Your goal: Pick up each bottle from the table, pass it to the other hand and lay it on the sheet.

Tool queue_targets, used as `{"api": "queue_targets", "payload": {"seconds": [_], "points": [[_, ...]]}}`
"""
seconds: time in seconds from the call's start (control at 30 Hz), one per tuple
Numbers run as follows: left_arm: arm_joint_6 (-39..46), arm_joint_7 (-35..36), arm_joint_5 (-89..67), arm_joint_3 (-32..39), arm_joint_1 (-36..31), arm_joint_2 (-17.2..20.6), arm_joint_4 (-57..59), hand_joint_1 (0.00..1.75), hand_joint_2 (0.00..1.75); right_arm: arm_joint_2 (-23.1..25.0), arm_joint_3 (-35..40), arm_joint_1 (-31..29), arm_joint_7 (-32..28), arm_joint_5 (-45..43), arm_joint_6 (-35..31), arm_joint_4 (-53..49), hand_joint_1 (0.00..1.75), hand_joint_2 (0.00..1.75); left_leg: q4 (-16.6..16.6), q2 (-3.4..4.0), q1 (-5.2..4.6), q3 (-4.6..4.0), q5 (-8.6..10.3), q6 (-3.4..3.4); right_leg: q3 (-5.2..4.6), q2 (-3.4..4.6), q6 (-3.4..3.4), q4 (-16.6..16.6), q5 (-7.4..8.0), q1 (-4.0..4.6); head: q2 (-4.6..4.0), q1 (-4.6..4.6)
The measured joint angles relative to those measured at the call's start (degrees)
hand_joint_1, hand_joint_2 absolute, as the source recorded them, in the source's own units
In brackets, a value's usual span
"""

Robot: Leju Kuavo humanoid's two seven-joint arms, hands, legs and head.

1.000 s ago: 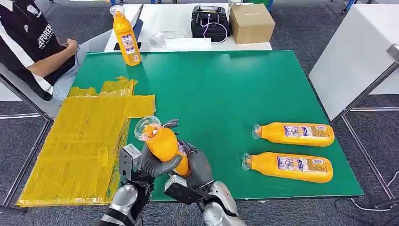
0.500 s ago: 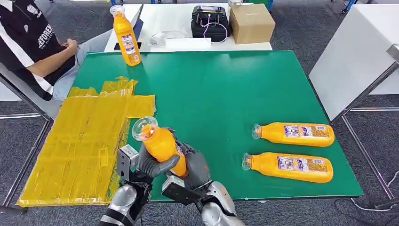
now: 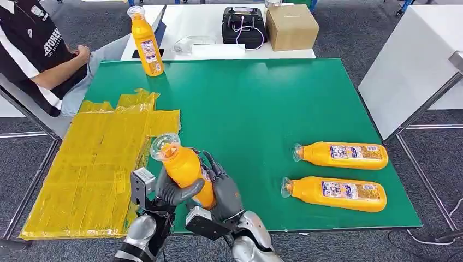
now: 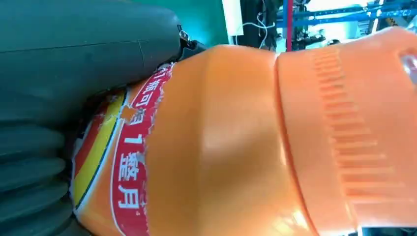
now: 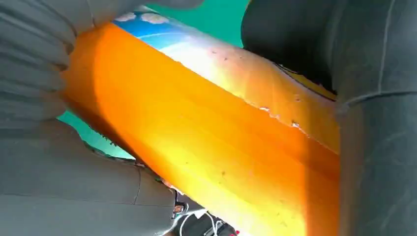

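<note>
Bottle in hand (image 3: 185, 166): orange, tilted, cap toward 11 o'clock, held above the near edge of the green table (image 3: 262, 103), just beside the sheet.
Left hand (image 3: 173, 190): wrapped round the bottle's lower body, thumb across the front.
Right hand (image 3: 223, 191): at the bottle's 3 o'clock side, fingers loosened and fanned upward; touching or apart, cannot tell.
Sheet (image 3: 93, 164): yellow, at 9 o'clock on the table, no bottle on it yet.
Waiting (image 3: 341, 155): two bottles lying at 3 o'clock, the nearer (image 3: 334, 193) just below; a third upright (image 3: 146, 39) at 11 o'clock.
Progress: early; handover apparently under way, nothing laid down, four bottles left.
Bystander (image 3: 38, 49): seated at 10 o'clock.
</note>
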Motion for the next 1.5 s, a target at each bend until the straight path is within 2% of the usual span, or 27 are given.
{"api": "queue_targets", "payload": {"seconds": [0.3,0.8,1.03,1.1,1.2,1.23,1.33,1.5], "points": [[2.62,1.27,4.94,2.91,-0.18,-0.09,-1.60,1.75,1.75,-0.44,0.59,2.72,-0.68,0.68,-0.57,-3.72,0.00,1.75,0.00,0.01,0.01,0.00,-0.01,-0.01,-0.05,0.01,-0.01,0.00,-0.01,0.00,0.00,0.02],[3.46,1.38,5.79,5.44,-0.88,-0.11,-2.01,1.75,1.75,-1.22,1.57,3.67,-0.96,0.74,-0.89,-6.27,0.00,1.75,0.00,0.01,0.00,-0.02,-0.01,-0.01,-0.04,0.01,-0.01,0.00,-0.01,0.00,0.00,0.00],[12.68,-1.03,-0.29,9.12,-3.50,0.52,-1.73,1.75,1.75,-2.36,1.66,5.94,-2.78,-4.99,3.52,-14.32,0.00,1.75,0.00,0.01,0.02,-0.03,0.00,-0.01,-0.06,0.01,-0.02,0.00,0.00,0.00,0.00,0.00],[18.92,-2.65,-7.49,9.79,-4.13,0.66,-1.73,1.75,1.75,-2.82,1.73,6.53,-2.73,-5.51,4.22,-17.38,0.00,1.75,0.00,0.00,0.02,-0.04,0.01,-0.01,-0.07,0.01,-0.02,0.01,0.00,0.00,0.00,0.00],[32.74,-2.88,-25.06,10.32,-5.75,0.87,-1.53,1.75,1.75,-3.74,1.66,7.75,-2.56,-7.50,4.90,-21.64,0.00,1.75,0.00,-0.01,0.02,-0.06,0.01,0.00,-0.08,0.00,-0.01,0.00,-0.01,0.00,0.00,0.00],[37.39,-1.45,-32.46,10.38,-6.50,1.02,-0.86,1.75,1.75,-4.28,1.38,8.17,-2.34,-8.65,5.55,-23.09,0.00,0.00,0.00,-0.02,0.01,-0.06,0.00,0.00,-0.08,0.00,-0.01,0.00,-0.01,-0.02,0.00,0.00],[44.98,1.25,-48.40,10.99,-8.68,1.75,2.92,1.75,1.75,-6.07,-0.48,9.55,-2.51,-11.80,7.74,-26.86,0.00,0.00,0.00,-0.02,0.00,-0.07,0.00,0.01,-0.05,0.00,0.00,0.00,0.00,-0.05,0.00,0.02],[45.92,2.65,-57.88,13.07,-10.50,2.23,6.87,1.75,1.75,-7.89,-2.56,11.04,-2.93,-12.87,8.44,-30.25,0.00,0.00,0.01,0.00,-0.02,-0.07,0.00,0.01,-0.08,0.01,0.01,0.00,0.02,-0.06,0.00,0.00]]}}
